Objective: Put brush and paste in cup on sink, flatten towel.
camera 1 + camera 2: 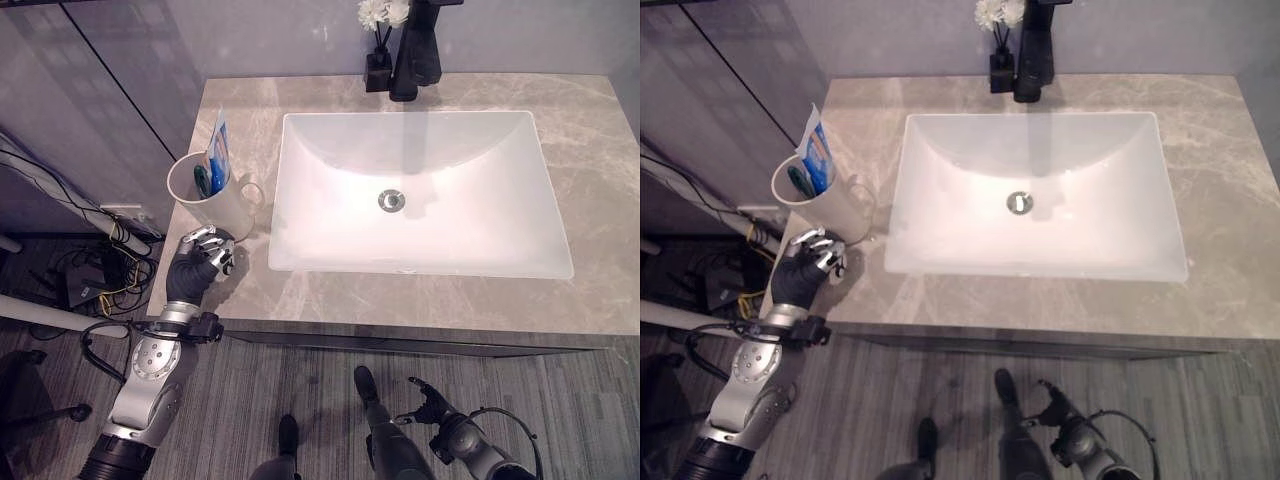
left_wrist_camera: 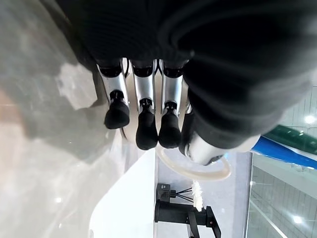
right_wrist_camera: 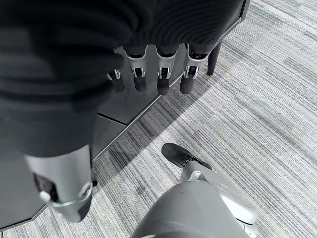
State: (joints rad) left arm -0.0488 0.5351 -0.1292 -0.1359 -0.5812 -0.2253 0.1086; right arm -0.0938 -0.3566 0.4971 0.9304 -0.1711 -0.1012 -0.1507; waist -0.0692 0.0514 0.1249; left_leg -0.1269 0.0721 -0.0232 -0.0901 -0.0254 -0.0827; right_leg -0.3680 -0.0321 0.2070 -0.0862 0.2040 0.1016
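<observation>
Marble-patterned counter [image 1: 600, 150] with a white rectangular basin [image 1: 415, 190] set in it. On its left end: white mug [image 1: 215, 200] holding a tube and a brush. At the rear edge: black tap [image 1: 415, 55], and beside it a small dark vase [image 1: 377, 70], apparently with white flowers.

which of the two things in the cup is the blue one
The toothpaste tube is the blue one, flat and standing tallest out of the white cup. The toothbrush beside it is green and sits lower.

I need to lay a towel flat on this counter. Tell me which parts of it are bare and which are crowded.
Bare: the marble counter right of the sink, and the front strip between basin and edge. Narrower: the back strip right of the black faucet. Crowded: the left end, with the cup holding brush and paste, and the left hand just before it.
</observation>
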